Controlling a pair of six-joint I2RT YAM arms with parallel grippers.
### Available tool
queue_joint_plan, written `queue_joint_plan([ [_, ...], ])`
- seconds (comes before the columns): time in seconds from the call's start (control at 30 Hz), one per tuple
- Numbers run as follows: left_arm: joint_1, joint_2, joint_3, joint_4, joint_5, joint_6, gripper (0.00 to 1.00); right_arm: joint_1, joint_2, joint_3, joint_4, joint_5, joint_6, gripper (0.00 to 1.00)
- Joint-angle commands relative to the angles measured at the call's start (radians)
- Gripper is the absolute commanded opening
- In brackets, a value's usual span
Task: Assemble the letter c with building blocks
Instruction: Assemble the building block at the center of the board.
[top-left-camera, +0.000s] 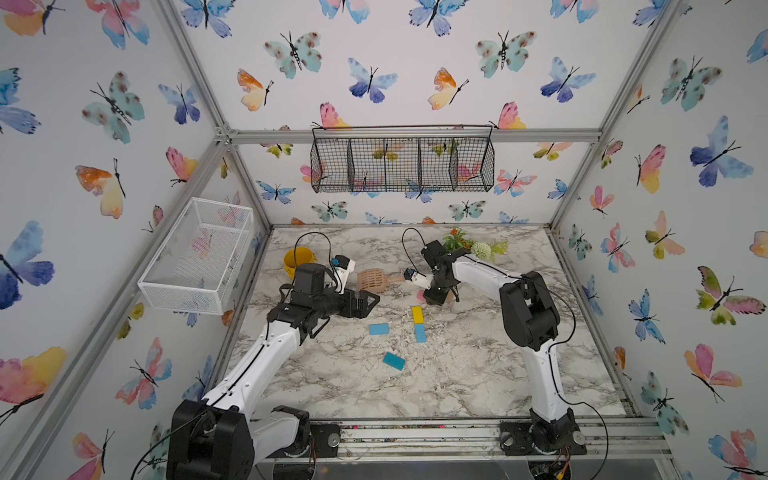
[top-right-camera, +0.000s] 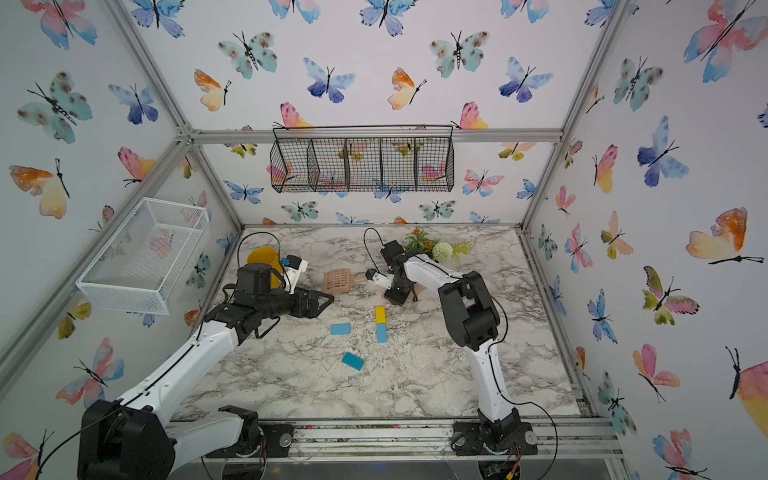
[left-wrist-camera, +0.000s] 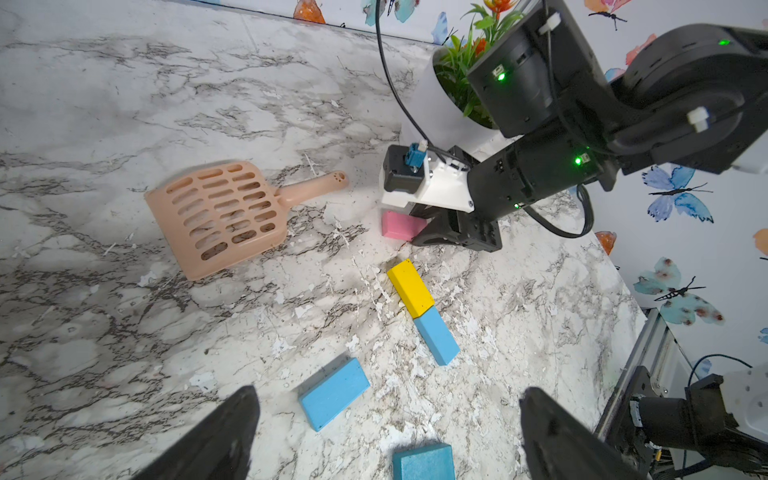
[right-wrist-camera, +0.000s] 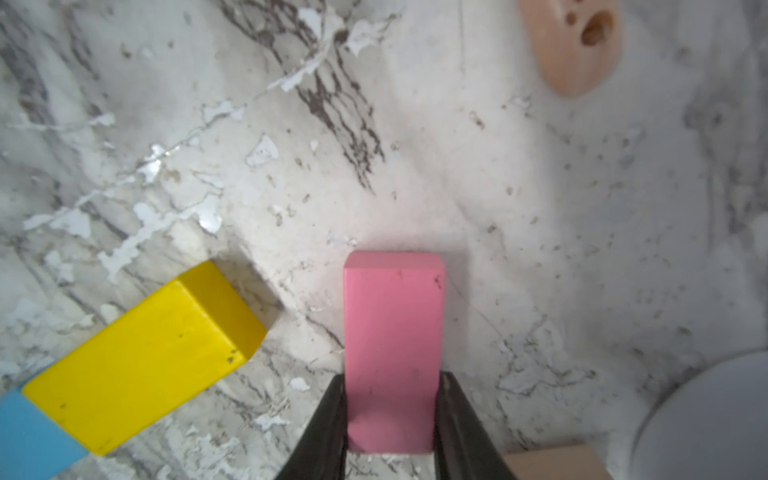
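Roughly a third of the way through this C, going by what's laid down. The yellow block (left-wrist-camera: 409, 286) and a light blue block (left-wrist-camera: 436, 336) sit end to end, touching, in the middle of the worktop (top-left-camera: 478, 374), which reads like the start of the spine. The right tool (right-wrist-camera: 392, 380) is clenched on the pink block (right-wrist-camera: 395, 332), flush against both long sides, just past the yellow block's far end with a small gap between them. Whether the pink block is on the marble or barely off it is hard to tell. It's probably meant for the far corner or the top arm. The tan block (right-wrist-camera: 552, 463) pokes out right beside that tool, not placed yet. A second light blue block (left-wrist-camera: 334, 392) lies loose just left of the line. The teal block (top-left-camera: 394, 360) sits nearer the front at an angle, apart from the joined pair. The left tool (left-wrist-camera: 388, 392) hangs over the left side, jaws spread wide, nothing in them. The peach scoop (left-wrist-camera: 216, 216) lies just behind the blocks and isn't part of this. So two are joined, one is in hand, and three still need placing, plus both arms of the letter.
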Motion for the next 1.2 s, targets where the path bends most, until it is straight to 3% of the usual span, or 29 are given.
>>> queue_joint_plan([
  [0.0, 0.005, -0.014, -0.011, 0.018, 0.029, -0.01, 0.98, 0.002, 0.019, 0.007, -0.081, 0.004, -0.142, 0.23],
  [0.4, 0.005, -0.018, -0.014, 0.026, 0.033, -0.018, 0.98, 0.002, 0.051, 0.043, -0.052, 0.037, -0.395, 0.21],
  [0.67, 0.007, -0.023, -0.015, 0.028, 0.039, -0.019, 0.98, 0.001, 0.107, 0.122, -0.054, -0.019, -0.464, 0.2],
  [1.17, 0.006, -0.037, -0.017, 0.01, -0.018, -0.012, 0.98, -0.004, 0.049, 0.112, -0.051, -0.107, -0.611, 0.19],
])
